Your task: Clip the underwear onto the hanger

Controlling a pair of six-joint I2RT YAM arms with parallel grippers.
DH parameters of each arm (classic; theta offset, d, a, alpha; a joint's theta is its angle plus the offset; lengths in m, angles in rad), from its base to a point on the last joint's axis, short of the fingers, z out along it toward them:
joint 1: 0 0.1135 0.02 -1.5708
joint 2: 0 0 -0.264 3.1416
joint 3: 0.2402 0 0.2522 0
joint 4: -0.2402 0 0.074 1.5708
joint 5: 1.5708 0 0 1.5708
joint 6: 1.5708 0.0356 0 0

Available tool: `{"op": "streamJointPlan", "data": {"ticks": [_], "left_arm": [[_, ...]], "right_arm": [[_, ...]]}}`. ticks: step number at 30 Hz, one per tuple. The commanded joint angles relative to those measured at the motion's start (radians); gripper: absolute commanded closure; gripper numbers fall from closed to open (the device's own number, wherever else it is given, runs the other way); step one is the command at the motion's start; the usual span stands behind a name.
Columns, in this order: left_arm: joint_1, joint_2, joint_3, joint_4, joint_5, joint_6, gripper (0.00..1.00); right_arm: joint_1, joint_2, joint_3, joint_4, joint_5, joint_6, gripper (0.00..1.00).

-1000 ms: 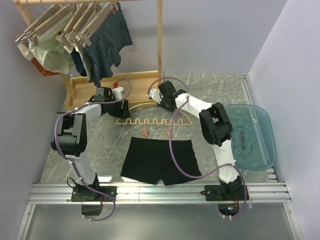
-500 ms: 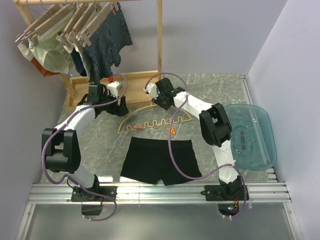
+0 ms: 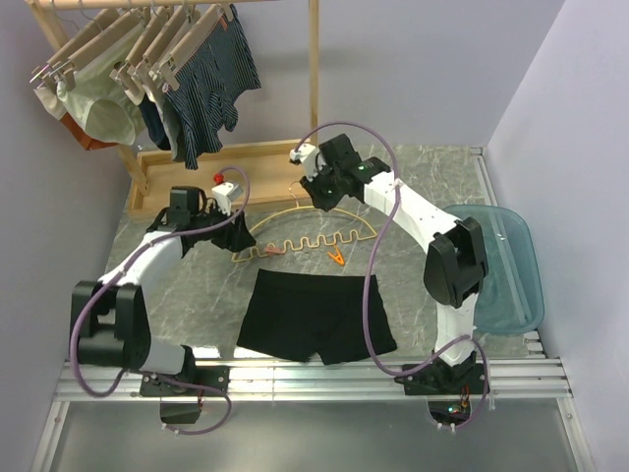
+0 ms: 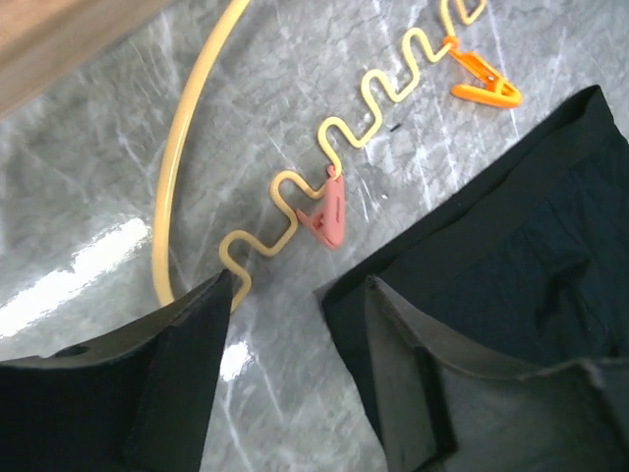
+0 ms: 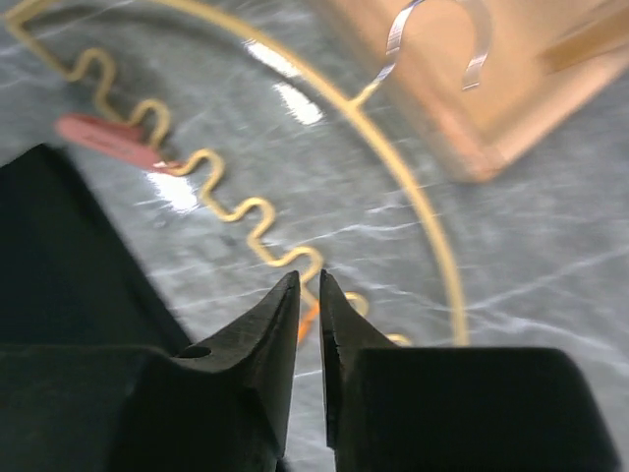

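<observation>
The yellow hanger (image 3: 305, 228) lies flat on the table, its wavy bar (image 4: 344, 138) towards the black underwear (image 3: 313, 315), which is spread flat nearer the arms. A red clip (image 4: 329, 211) and an orange clip (image 4: 482, 87) sit on the wavy bar. My left gripper (image 3: 239, 236) is open and empty above the bar's left end and the underwear's corner (image 4: 511, 265). My right gripper (image 3: 322, 192) is shut and empty above the hanger's arch (image 5: 393, 167). In the right wrist view the red clip (image 5: 108, 138) and the metal hook (image 5: 432, 29) show.
A wooden rack stands at the back left with beige clip hangers, dark striped shorts (image 3: 211, 84) and pale green underwear (image 3: 98, 103). Its wooden base (image 3: 246, 157) lies just behind the hanger. A blue-green tray (image 3: 496, 270) sits at the right edge.
The left gripper has come nearer, to the hanger's left end. The right gripper has lifted off the arch. The hanger turned slightly, its clips shifting along with it.
</observation>
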Motion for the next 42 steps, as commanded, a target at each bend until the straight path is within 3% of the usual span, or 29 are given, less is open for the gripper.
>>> {"op": "streamJointPlan", "data": {"ticks": [1, 6, 16, 20, 24, 27, 37, 42], "left_arm": [[-0.018, 0.083, 0.048, 0.073, -0.004, -0.066, 0.39], [-0.064, 0.177, 0.103, 0.073, 0.033, -0.100, 0.47], [-0.217, 0.177, 0.051, 0.001, 0.041, -0.019, 0.61], [-0.222, 0.202, 0.062, -0.065, 0.067, 0.004, 0.66], [-0.228, 0.159, 0.048, -0.048, 0.044, 0.012, 0.62], [-0.248, 0.205, 0.075, -0.084, 0.045, 0.017, 0.62], [-0.296, 0.281, 0.061, 0.016, -0.004, -0.060, 0.59], [-0.279, 0.131, 0.054, 0.050, 0.014, -0.078, 0.47]], "right_arm": [[0.000, 0.017, 0.000, -0.071, -0.117, 0.089, 0.80], [0.001, 0.065, -0.012, -0.088, -0.167, 0.120, 0.88], [0.003, 0.114, 0.019, -0.112, -0.180, 0.157, 0.89], [0.001, 0.124, 0.045, -0.123, -0.188, 0.192, 0.87], [0.003, 0.143, 0.072, -0.147, -0.194, 0.223, 0.84], [0.001, 0.149, 0.086, -0.150, -0.200, 0.246, 0.82], [0.004, 0.152, 0.125, -0.189, -0.199, 0.289, 0.79], [0.014, 0.158, 0.137, -0.200, -0.177, 0.318, 0.75]]}}
